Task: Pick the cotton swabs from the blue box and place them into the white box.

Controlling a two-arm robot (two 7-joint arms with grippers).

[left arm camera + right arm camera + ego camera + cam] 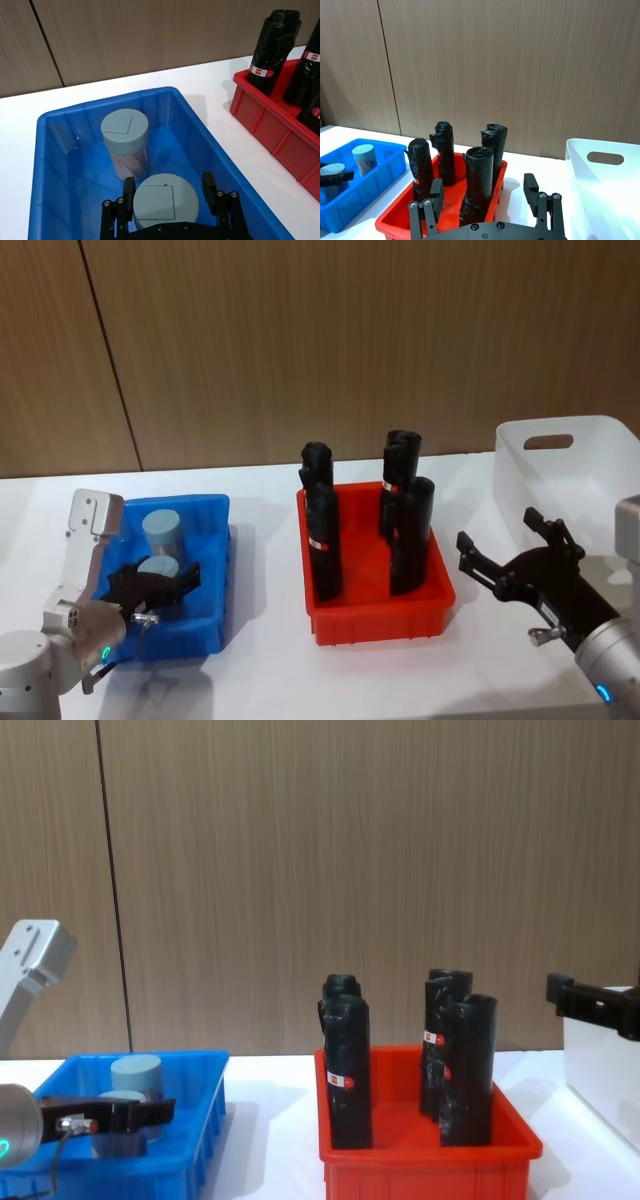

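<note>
Head view, layout: blue box (216,570) on the left of the white table (260,670), red bin (380,622) in the middle, white box (585,485) at the far right; the three stand apart.
Cotton swabs: two tubs, both upright inside the blue box. The rear tub (161,528) is toward the back wall and the near tub (157,566) just in front of it.
Left gripper (160,578): down inside the blue box, at the near tub.
Left wrist view: fingers (129,189) spread about lid-wide, one on each side of the near tub (165,202). A thin gap shows at one finger, so no clamp seen. The tub stands on the box floor, and the rear tub (125,137) is just beyond it.
Chest view: left gripper (135,1110) level with the upper part of the near tub.
Right gripper (497,530): above the table between red bin and white box, touching neither.
Right wrist view: fingers (436,192) wide apart, nothing held.
Red bin: four black rolls (323,540) standing upright.
White box: handle cutout (548,442) near the rim.
</note>
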